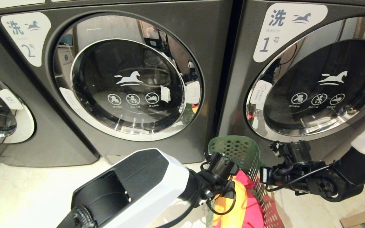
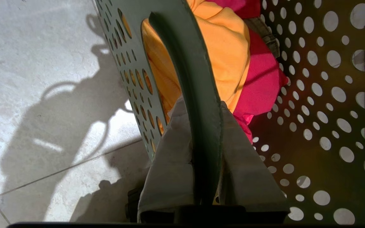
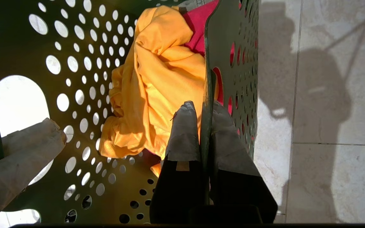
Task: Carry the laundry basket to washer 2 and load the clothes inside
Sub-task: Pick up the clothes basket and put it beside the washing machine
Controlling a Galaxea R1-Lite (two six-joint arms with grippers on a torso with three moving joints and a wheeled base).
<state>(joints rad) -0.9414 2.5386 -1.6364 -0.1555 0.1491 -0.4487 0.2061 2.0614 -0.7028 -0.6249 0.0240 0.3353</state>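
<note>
Both grippers, left [image 2: 201,177] and right [image 3: 206,139], are pinching the basket [image 1: 233,148] rim, lower centre; washer 2 [image 1: 128,85] is standing closed, clothes [image 1: 239,202] unloaded.

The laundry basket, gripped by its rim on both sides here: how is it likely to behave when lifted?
The laundry basket is thin, hole-riddled plastic, so its walls will probably flex where the left gripper and right gripper pinch the rim. It is likely light: only soft clothes inside. Those could slump and shift if it tilts.
</note>
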